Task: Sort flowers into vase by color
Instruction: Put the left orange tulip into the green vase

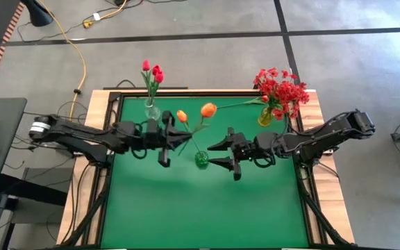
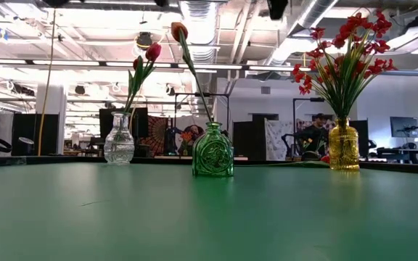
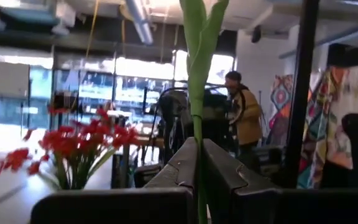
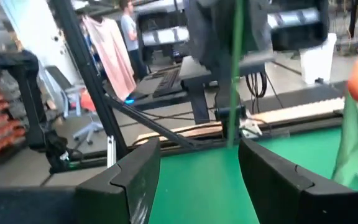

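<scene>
Now, from above, the green table [image 1: 186,215] fills the middle of the frame, with my left arm reaching in from the left edge and my right arm from the right.

Three vases stand on the table. The clear glass vase [image 1: 151,110] at upper left holds the red-pink tulips [image 1: 153,72]. The yellow vase [image 1: 265,117] at upper right holds the spray of small red blossoms [image 1: 281,89]. The green vase [image 1: 201,159] sits at centre, between my two pincers, and one orange tulip [image 2: 178,30] leans out of it towards the upper left of the low view.

My left gripper [image 1: 185,137] hangs just left of the green vase, clenched on a thin green stem [image 3: 197,106] that rises straight up out of the fingers. I judge it belongs to one of the two orange heads [image 1: 208,109] at upper centre, though I cannot tell which. My right gripper [image 1: 226,154] waits released just right of the green vase, holding nothing.

So the step in hand, as I read it, is placing an orange tulip with its partner. The red flowers look already sorted, except one red tulip lying loose by the yellow vase.

Next I must bring the foot of the stem over the green vase's narrow mouth, keep it near upright and lower it without knocking the tulip already inside. Only then should I loosen the left fingers.
</scene>
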Controlling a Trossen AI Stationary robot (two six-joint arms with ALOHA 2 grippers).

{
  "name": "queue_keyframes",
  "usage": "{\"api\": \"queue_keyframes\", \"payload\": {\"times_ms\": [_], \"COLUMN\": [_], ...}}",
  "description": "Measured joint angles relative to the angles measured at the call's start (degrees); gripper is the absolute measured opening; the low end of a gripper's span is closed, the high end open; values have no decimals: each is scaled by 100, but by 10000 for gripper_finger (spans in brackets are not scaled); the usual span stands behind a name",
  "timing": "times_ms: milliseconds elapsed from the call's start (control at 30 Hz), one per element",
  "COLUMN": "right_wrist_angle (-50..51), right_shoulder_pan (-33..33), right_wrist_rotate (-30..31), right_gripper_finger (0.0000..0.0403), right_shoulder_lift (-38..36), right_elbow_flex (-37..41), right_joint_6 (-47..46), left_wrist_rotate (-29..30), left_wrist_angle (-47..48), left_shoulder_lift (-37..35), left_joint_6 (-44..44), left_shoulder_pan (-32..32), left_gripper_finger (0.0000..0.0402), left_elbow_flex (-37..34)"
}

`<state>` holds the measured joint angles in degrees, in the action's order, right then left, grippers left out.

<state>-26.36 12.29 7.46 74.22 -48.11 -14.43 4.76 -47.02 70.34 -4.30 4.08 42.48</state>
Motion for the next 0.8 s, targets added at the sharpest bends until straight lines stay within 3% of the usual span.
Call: {"api": "queue_keyframes", "payload": {"times_ms": [167,333,500,800], "right_wrist_angle": [650,1508,1380,1257], "right_shoulder_pan": [137,171,144,49], "right_wrist_rotate": [2,3,21,337], "right_gripper_finger": [244,244,244,244], "right_shoulder_lift": [0,0,0,1], "right_elbow_flex": [-330,-483,-488,-493], "right_joint_6": [522,248,258,585], "left_wrist_rotate": [-292,-417,-605,-496], "left_wrist_angle": [-902,-1450,-1882,-2079], "left_shoulder_lift": [711,1340,1693,1701], "left_joint_6": [276,59,-268,-451], "left_shoulder_pan": [-2,-2,18,17], "left_gripper_finger": [0,0,0,0], "left_elbow_flex": [0,0,-2,23]}}
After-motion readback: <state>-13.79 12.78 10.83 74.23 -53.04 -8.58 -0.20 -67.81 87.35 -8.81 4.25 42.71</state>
